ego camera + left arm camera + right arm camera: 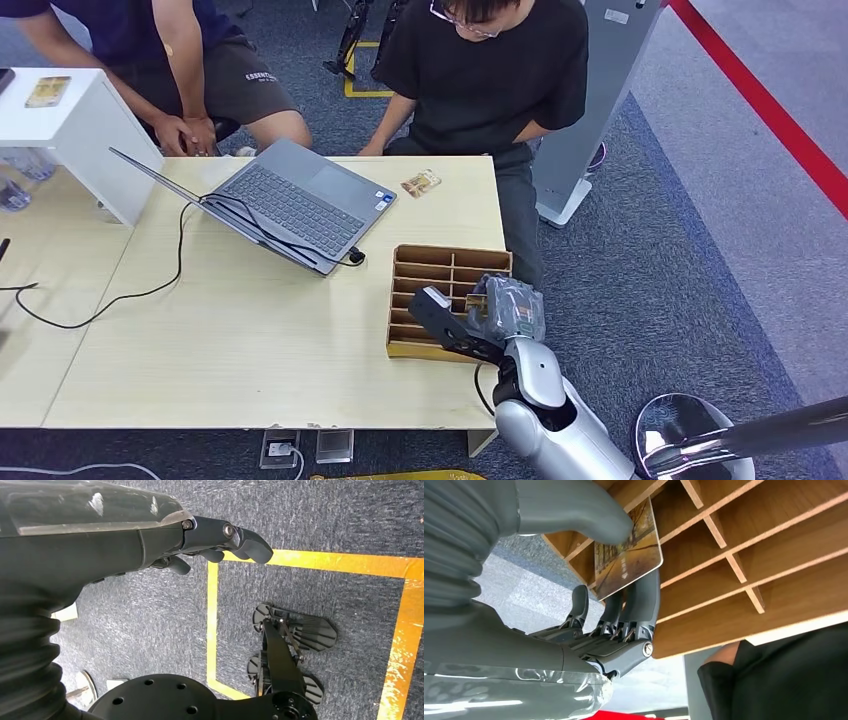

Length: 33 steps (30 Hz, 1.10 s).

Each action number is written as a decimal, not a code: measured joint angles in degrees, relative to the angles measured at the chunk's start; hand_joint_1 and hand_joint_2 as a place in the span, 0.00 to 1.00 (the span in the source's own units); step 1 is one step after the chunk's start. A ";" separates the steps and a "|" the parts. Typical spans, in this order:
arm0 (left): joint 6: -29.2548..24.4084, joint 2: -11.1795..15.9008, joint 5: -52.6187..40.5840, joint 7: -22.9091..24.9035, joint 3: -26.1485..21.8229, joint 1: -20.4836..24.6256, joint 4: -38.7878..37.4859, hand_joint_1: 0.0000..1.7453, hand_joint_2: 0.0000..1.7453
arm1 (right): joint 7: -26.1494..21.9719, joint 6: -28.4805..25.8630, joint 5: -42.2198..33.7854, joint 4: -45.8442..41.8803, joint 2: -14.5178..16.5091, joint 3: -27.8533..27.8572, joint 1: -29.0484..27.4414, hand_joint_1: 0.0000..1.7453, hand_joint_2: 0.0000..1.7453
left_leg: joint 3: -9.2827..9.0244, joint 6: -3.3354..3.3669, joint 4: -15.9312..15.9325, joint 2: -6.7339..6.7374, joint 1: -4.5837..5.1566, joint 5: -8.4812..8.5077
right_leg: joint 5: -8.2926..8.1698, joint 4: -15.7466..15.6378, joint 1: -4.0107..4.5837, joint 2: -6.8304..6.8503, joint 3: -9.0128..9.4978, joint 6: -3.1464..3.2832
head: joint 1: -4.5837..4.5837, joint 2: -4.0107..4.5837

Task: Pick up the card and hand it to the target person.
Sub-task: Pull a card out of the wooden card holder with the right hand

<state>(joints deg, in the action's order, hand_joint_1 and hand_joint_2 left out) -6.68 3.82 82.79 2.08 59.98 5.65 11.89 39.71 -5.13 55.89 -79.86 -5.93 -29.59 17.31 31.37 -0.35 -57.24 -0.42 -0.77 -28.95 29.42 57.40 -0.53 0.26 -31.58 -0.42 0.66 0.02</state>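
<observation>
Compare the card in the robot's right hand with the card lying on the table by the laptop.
The held card is pinched between the right hand's thumb and fingers over the wooden organizer, tilted; the table card lies flat and untouched near the laptop. Both are small, rectangular, with brownish-gold printing.

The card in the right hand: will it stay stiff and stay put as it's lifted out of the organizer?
Probably stiff: the card looks flat and unbent though pinched between the thumb and fingers of the right hand. Its glossy printed face may be slippery, so it could slide. It looks thin and light, and might catch on a divider of the wooden organizer.
</observation>
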 joint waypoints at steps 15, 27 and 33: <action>0.01 -0.02 0.04 -0.30 0.01 0.00 0.00 0.00 1.00 | 0.00 -0.29 -0.62 0.89 0.46 0.07 0.44 0.96 1.00 | -0.03 0.00 0.00 0.00 0.00 0.00 | 0.00 0.00 0.00 0.00 0.02 0.00 | -0.02 -0.01; -0.41 -0.02 -0.52 -1.18 0.01 0.00 0.00 0.00 1.00 | 0.00 -1.01 -0.73 0.87 0.45 0.03 0.51 0.98 1.00 | -0.05 0.00 0.00 0.00 0.00 0.01 | -0.01 0.00 0.00 0.00 0.04 0.00 | -0.02 -0.01; -0.33 -0.02 -0.19 -1.07 0.00 -0.01 0.00 0.00 1.00 | 0.00 -1.71 -0.36 -0.42 0.37 -0.07 0.35 0.98 1.00 | -0.05 0.00 0.00 0.00 0.00 0.01 | -0.01 0.00 0.00 0.00 0.03 0.00 | 0.00 -0.01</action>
<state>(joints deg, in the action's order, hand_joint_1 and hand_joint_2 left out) -7.02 3.80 82.61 1.01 59.98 5.63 11.89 39.71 -6.84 55.53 -80.28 -5.56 -29.65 17.67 31.31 -0.34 -57.24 -0.42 -0.77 -28.94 29.41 57.40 -0.53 0.26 -31.54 -0.42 0.66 0.02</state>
